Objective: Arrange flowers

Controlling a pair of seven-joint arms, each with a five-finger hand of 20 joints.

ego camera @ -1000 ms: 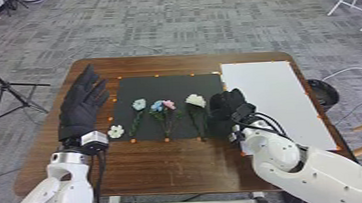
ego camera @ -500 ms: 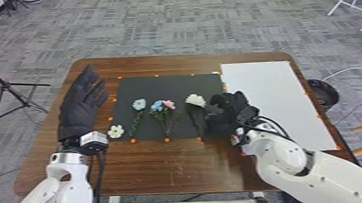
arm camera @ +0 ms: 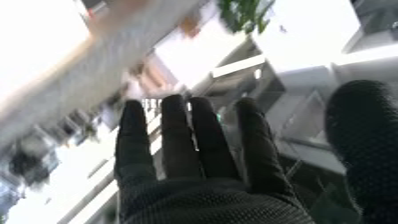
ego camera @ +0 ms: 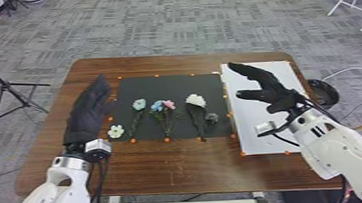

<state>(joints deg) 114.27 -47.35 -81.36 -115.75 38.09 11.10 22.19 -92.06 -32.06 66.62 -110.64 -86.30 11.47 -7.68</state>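
My right hand [ego camera: 282,95] wide open and empty, over the white sheet [ego camera: 264,135] at the table's [ego camera: 190,166] 2 o'clock, my left hand [ego camera: 87,114] straight and empty near 9, stemmed flowers [ego camera: 195,100] across the black mat [ego camera: 163,85], small white flower [ego camera: 116,131] at its 8, grey thing [ego camera: 211,117] at its 4

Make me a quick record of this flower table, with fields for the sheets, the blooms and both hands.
Table: brown wood
Dark sheet: black, holding the flowers
White sheet: right of the dark one
Left bloom: light blue
Middle blooms: blue and pink, side by side
Right bloom: white
Near left corner: small pale bloom
Unidentified: small dark grey item, right of the white bloom's stem
Left hand: at the table's left side
Right hand: over the white sheet, fingers extended
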